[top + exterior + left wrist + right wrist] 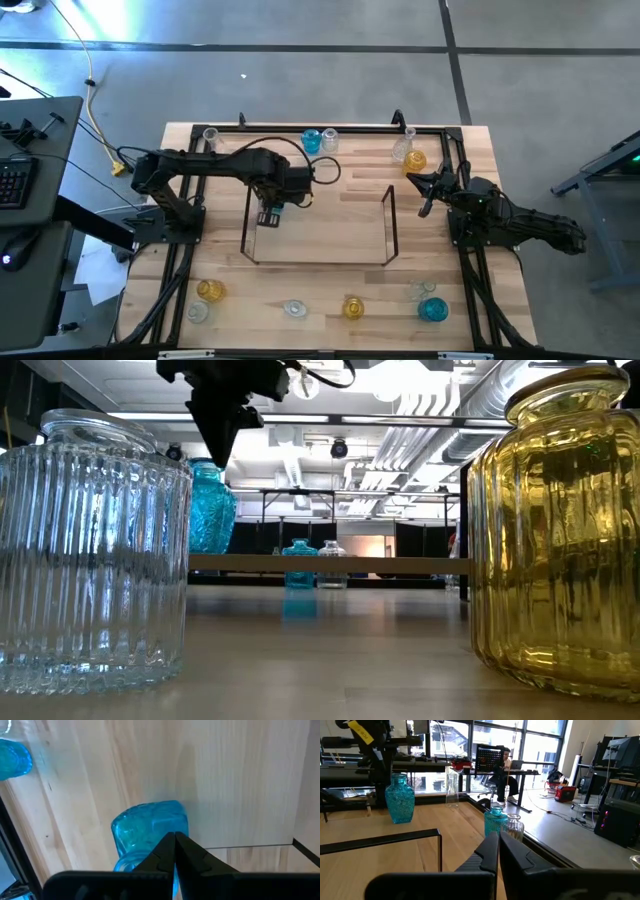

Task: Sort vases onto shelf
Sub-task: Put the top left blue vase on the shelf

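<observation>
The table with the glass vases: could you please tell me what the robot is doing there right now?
The left gripper, fingers shut, hangs just over a blue vase that stands upright at the left end of the shelf; it does not seem to be holding it. The right gripper, also shut, waits beside the shelf's right end. The other vases stand along two opposite table edges, off the shelf.

The light wooden bench (pixel 330 290) carries the dark-framed shelf (pixel 390 225) at its centre, with vases (pixel 352 307) along both long edges.
</observation>
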### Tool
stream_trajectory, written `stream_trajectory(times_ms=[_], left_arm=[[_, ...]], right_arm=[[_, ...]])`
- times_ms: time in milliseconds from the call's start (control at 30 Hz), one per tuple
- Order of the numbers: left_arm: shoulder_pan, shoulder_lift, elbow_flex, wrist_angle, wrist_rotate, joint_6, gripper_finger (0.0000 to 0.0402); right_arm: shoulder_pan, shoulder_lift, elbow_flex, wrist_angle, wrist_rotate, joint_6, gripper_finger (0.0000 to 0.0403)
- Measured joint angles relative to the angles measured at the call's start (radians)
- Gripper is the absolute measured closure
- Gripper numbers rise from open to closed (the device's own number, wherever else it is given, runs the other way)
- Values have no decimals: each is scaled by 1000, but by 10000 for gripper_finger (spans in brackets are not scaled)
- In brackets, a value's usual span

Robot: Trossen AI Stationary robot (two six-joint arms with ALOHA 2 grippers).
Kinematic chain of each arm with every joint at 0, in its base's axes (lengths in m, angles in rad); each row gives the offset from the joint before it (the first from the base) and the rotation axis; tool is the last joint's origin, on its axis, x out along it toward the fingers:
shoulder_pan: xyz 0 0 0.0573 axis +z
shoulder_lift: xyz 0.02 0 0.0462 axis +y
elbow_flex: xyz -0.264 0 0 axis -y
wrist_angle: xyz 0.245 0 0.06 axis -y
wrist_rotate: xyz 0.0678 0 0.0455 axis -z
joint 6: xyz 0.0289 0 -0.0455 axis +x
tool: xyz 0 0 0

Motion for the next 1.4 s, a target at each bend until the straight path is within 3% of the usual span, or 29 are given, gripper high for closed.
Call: stream_trajectory(times_ms=[233, 533, 1033, 1400], left_arm=[[-1, -9, 5, 3, 8, -26, 401], [16, -12, 130, -46, 20, -106, 398], [29, -13, 149, -116, 29, -217, 312], [30, -18, 148, -153, 3, -243, 295]], right_arm=[[0, 0, 0, 0, 0, 0, 402], [0, 0, 0, 0, 0, 0, 402], [0, 0, 0, 0, 0, 0, 402], [0, 0, 0, 0, 0, 0, 402]])
